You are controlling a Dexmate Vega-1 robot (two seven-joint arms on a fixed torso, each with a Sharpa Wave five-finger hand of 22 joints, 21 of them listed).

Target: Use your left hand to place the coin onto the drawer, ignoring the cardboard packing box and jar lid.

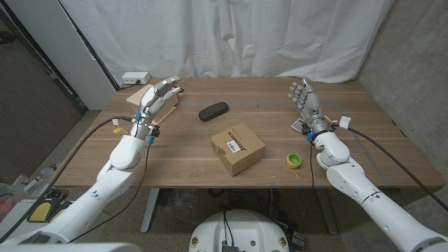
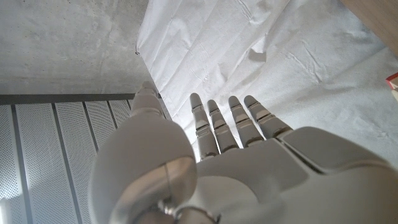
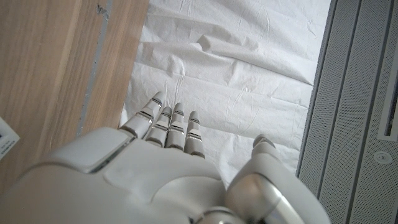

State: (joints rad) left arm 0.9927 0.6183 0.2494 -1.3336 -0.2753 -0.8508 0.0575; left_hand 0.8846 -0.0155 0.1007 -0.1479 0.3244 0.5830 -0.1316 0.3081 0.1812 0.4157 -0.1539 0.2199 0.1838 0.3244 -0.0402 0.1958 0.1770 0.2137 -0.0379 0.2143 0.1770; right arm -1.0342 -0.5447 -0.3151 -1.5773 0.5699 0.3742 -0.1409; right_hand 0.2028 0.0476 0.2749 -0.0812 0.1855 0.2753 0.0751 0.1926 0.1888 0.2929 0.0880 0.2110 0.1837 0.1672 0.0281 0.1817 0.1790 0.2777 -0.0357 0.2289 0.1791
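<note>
Overhead, left hand (image 1: 157, 98) above drawer (image 1: 142, 96), fingers spread, holding nothing.

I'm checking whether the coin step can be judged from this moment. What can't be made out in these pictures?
- Coin: not identifiable in the head view; too small, or hidden by the left hand.
- Drawer: mostly covered by that hand in the head view.
- Item under the right hand: partly hidden, too small to name.
- Red-edged thing: cut off by the left wrist view's edge.

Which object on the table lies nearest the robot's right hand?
The small card beside the right hand; the green jar lid and cardboard box lie farther.
</note>
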